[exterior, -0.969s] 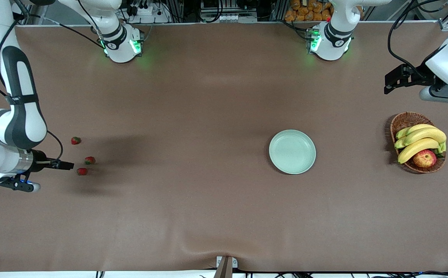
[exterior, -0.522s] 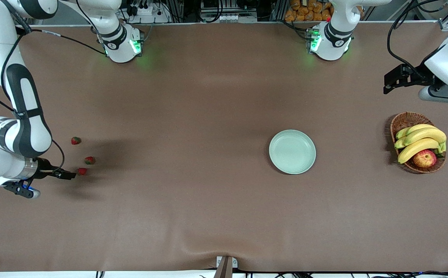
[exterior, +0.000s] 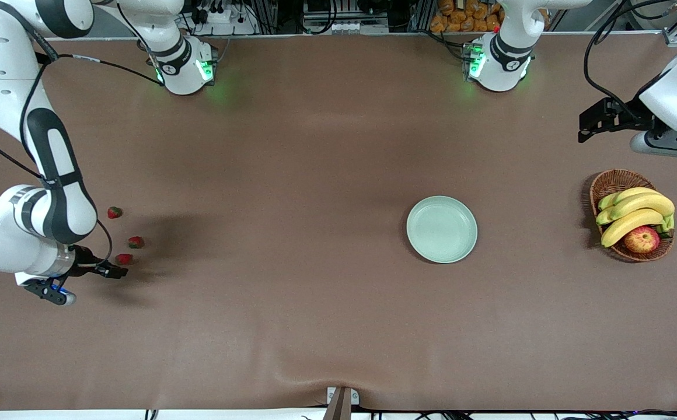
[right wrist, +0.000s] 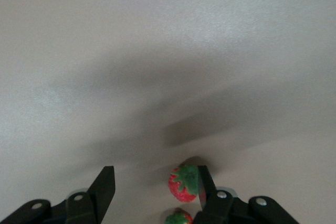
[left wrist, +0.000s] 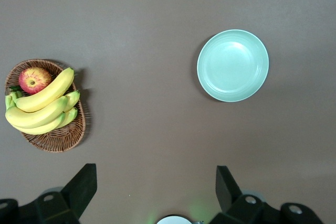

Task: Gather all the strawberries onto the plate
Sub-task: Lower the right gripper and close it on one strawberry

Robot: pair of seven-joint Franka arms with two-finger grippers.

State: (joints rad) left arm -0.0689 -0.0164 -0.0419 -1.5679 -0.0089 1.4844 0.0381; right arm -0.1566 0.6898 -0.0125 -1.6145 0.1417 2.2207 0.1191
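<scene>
Three strawberries lie at the right arm's end of the table: one (exterior: 115,212), one (exterior: 135,242) and one (exterior: 124,259) nearest the front camera. My right gripper (exterior: 118,272) is open and low at that nearest berry. In the right wrist view a strawberry (right wrist: 184,183) sits between the open fingers of the right gripper (right wrist: 155,179), close against one finger (right wrist: 206,184); a second berry (right wrist: 178,217) shows at the frame's edge. The mint-green plate (exterior: 442,229) sits empty mid-table and also shows in the left wrist view (left wrist: 232,65). My left gripper (exterior: 586,128) (left wrist: 155,177) waits open and empty, high over the table.
A wicker basket (exterior: 607,182) with bananas (exterior: 636,213) and an apple (exterior: 642,239) stands at the left arm's end; it also shows in the left wrist view (left wrist: 52,140). The brown table cover (exterior: 292,233) lies between strawberries and plate.
My right gripper has moved down and toward the front camera, coming to the nearest strawberry. The strawberries and plate have not moved. The left arm has barely shifted.
</scene>
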